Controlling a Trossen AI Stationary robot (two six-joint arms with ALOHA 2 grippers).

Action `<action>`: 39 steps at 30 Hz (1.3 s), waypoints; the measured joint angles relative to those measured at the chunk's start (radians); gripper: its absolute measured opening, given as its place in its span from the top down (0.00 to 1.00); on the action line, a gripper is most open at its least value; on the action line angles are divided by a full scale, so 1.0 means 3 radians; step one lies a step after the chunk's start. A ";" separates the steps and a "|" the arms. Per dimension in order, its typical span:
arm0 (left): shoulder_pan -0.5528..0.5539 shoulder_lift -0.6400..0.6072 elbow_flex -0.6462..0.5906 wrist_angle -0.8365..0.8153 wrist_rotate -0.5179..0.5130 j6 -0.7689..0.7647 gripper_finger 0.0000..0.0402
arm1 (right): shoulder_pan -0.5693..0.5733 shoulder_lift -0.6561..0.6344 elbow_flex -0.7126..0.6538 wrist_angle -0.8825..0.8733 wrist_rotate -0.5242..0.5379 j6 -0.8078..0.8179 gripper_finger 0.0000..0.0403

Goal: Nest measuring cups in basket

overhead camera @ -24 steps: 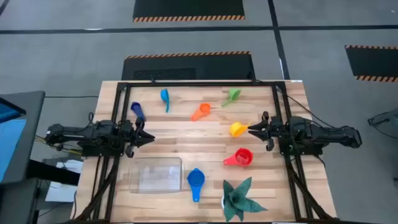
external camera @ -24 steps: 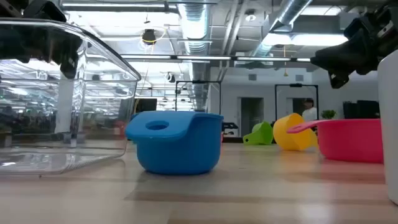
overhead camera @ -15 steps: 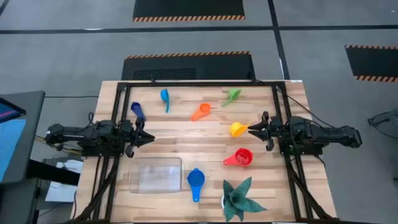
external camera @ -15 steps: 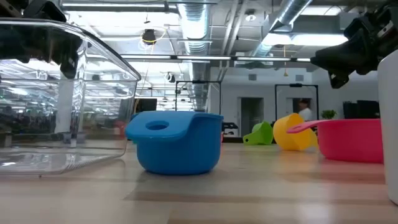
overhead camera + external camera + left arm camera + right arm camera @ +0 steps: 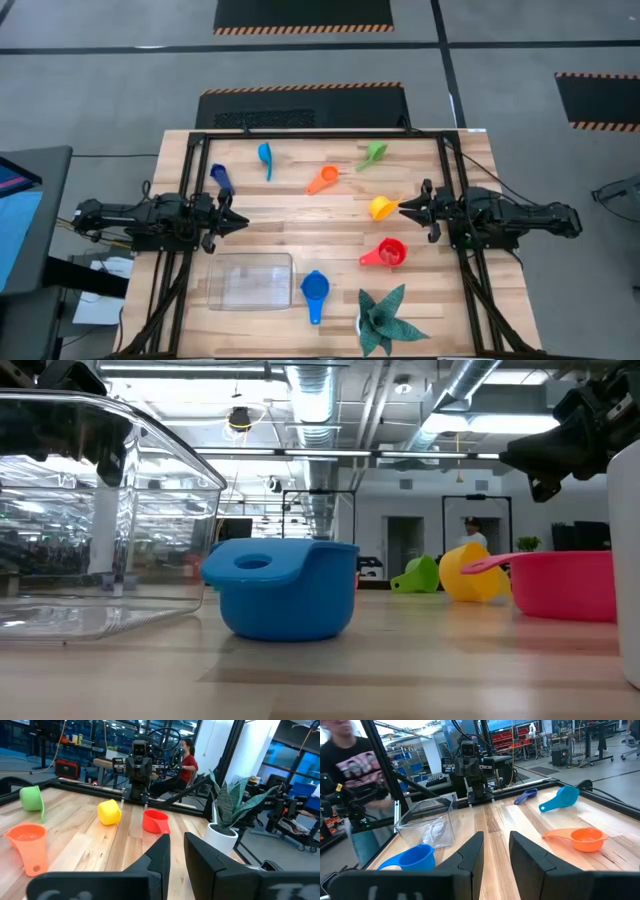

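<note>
L gripper (image 5: pixel 238 222) at surface's left edge, jaws released | R gripper (image 5: pixel 405 208) raised high on yellow cup's side, jaws released | basket (image 5: pixel 250 281) empty, front-left.

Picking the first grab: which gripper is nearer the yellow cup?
Right. The right gripper hovers high above the table on the yellow cup's side; the left gripper waits across the table.

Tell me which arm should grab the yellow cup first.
Right. The right claw hovers high above the table on the yellow cup's side, with a narrow gap between its fingers. The left claw waits across the table, nearer the basket.
</note>
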 joint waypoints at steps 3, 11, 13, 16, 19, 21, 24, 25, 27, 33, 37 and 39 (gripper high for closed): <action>-0.0001 0.0001 0.0000 0.0000 0.0000 0.0000 0.89 | 0.0000 0.0001 0.0000 0.0000 0.0001 0.0000 0.71; -0.0001 0.0000 0.0000 -0.0001 0.0000 0.0000 0.89 | 0.0000 0.0000 0.0000 0.0000 0.0000 0.0000 0.71; 0.0000 0.0000 0.0000 0.0000 0.0000 0.0000 0.89 | 0.0000 0.0000 0.0000 0.0000 0.0000 0.0000 0.71; 0.0000 0.0000 0.0000 -0.0001 0.0000 0.0000 0.89 | 0.0000 0.0001 0.0000 0.0000 0.0001 -0.0001 0.71; 0.0000 0.0001 0.0000 0.0000 0.0000 0.0000 0.89 | 0.0000 0.0001 0.0001 0.0000 0.0000 -0.0001 0.71; 0.0000 -0.0001 0.0000 -0.0001 0.0000 0.0000 0.89 | 0.0000 0.0001 0.0001 0.0000 0.0000 0.0000 0.71; 0.0000 -0.0001 0.0001 0.0000 -0.0001 0.0000 0.89 | 0.0000 0.0000 0.0001 0.0000 0.0000 0.0000 0.71; 0.0001 0.0000 0.0001 0.0000 -0.0001 0.0000 0.89 | 0.0000 0.0001 0.0001 0.0000 0.0000 0.0000 0.71; -0.0001 -0.0001 0.0000 0.0001 -0.0002 0.0000 0.89 | 0.0000 0.0001 0.0000 0.0000 0.0000 -0.0001 0.71; -0.0001 0.0000 -0.0001 0.0008 -0.0253 -0.0182 0.89 | 0.0000 0.0000 0.0000 0.0000 0.0000 -0.0001 0.71; -0.0001 -0.0001 0.0001 0.0006 -0.0333 -0.0661 0.89 | 0.0000 0.0001 0.0001 0.0000 0.0000 0.0000 0.71; 0.0001 0.0000 -0.0001 0.0006 -0.0351 -0.0816 0.89 | 0.0000 0.0000 0.0000 0.0000 0.0001 0.0000 0.71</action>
